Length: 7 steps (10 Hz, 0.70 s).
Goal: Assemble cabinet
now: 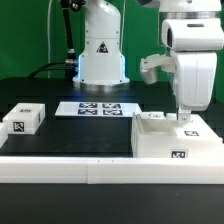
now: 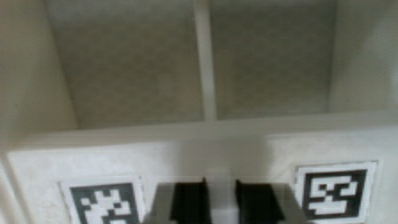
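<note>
The cabinet [image 1: 172, 142] is a blocky white box with tags, standing at the exterior view's right near the front. My gripper [image 1: 184, 119] is lowered onto its top. In the wrist view the gripper [image 2: 217, 202] has its two dark fingers [image 2: 180, 203] close together on a thin white edge of a tagged cabinet panel [image 2: 107, 160], with one tag on either side. Beyond it I see down into the box's hollow [image 2: 125, 70], split by a thin upright rib [image 2: 205, 60]. A small white tagged block [image 1: 22, 120] lies at the exterior view's left, far from the gripper.
The marker board [image 1: 100, 108] lies flat on the black table near the robot's base [image 1: 101, 62]. A long white border rail [image 1: 70, 165] runs along the front edge. A green backdrop stands behind.
</note>
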Motion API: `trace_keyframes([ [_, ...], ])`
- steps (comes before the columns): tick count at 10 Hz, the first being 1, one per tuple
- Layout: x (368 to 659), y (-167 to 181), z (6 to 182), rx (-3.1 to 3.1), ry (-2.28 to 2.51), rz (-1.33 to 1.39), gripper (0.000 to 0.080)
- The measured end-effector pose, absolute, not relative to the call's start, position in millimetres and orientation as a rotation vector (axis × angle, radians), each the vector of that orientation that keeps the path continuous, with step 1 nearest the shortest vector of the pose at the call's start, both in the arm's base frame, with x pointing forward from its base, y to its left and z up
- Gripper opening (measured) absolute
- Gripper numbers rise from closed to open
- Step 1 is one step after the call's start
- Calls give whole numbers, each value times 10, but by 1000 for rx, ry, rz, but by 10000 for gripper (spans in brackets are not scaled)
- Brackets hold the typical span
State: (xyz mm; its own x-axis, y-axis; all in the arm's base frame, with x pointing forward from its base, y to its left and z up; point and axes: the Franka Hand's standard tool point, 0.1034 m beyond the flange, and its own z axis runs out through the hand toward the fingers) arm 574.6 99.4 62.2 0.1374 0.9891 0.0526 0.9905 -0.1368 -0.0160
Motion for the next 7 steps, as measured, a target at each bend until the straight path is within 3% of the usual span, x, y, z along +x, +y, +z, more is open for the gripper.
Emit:
trace_keyframes([
  [3,5737,977,617,-2336,-2029,-44,70],
  [5,5736,978,616,-2336,-2029,-44,384],
  [6,5736,978,615,-2336,-2029,-44,384],
  [7,5736,978,615,-2336,-2029,-44,573],
])
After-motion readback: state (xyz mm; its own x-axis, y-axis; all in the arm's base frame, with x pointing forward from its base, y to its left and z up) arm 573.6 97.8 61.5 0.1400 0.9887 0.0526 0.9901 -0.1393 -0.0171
